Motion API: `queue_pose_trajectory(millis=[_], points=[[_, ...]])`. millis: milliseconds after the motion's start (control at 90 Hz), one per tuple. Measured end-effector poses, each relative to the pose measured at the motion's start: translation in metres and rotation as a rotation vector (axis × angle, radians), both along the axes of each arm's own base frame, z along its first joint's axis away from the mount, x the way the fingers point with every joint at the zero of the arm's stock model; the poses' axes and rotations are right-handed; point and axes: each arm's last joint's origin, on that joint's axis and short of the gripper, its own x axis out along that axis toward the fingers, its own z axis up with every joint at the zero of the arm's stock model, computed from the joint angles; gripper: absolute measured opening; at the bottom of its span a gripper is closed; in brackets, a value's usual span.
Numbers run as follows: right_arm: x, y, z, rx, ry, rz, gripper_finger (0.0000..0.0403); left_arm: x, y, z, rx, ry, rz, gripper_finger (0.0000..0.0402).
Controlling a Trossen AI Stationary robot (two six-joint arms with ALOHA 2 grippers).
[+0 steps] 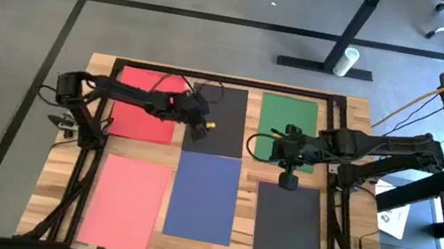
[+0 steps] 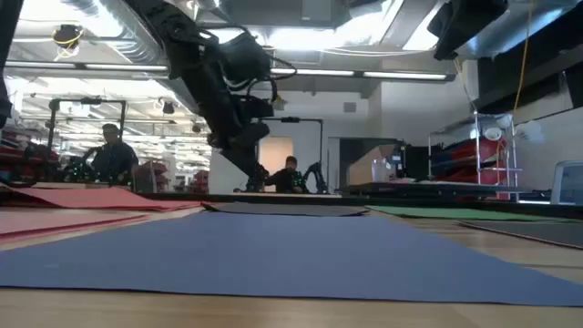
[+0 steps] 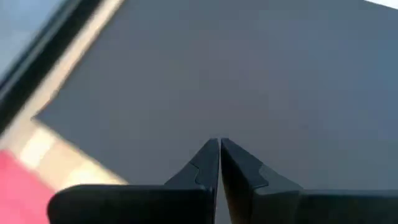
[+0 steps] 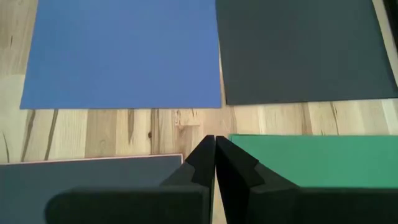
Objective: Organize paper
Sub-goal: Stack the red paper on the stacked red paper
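High view: six flat matte sheets on the pale wooden table [image 1: 352,118], landmark being the blue rectangular sheet [image 1: 203,198] at front centre. Behind it, a black sheet [image 1: 223,107] under the left gripper [image 1: 202,122], fingers pressed together, arm stretched across the red sheet [image 1: 147,104]. Right gripper [image 1: 288,178] closed, empty, between green sheet [image 1: 288,120] and second black sheet [image 1: 288,229]. Pink sheet [image 1: 126,203] left of blue. Low view: sheets edge-on, hard to separate.
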Motion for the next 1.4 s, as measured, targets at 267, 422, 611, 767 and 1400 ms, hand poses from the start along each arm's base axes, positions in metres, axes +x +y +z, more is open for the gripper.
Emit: queue_pose_trajectory(millis=[267, 422, 611, 767, 1400], points=[[0.0, 0.0, 0.0, 0.015, 0.005, 0.01, 0.0001, -0.008, 0.01, 0.027, 0.169, 0.161, 0.201, 0.0], [0.0, 0.0, 0.0, 0.015, 0.004, 0.01, 0.0001, -0.023, 0.031, 0.033, 0.138, 0.21, 0.371, 0.0], [0.0, 0.0, 0.0, 0.015, 0.007, 0.01, 0.0001, -0.049, 0.058, 0.03, 0.142, 0.279, 0.596, 0.0], [-0.001, 0.001, 0.0, 0.022, 0.009, 0.012, 0.0001, -0.085, 0.077, 0.029, 0.14, 0.424, 0.821, 0.0], [0.0, 0.001, 0.0, 0.024, 0.009, 0.011, 0.0001, -0.131, 0.082, -0.026, -0.137, 0.403, 0.982, 0.0]])
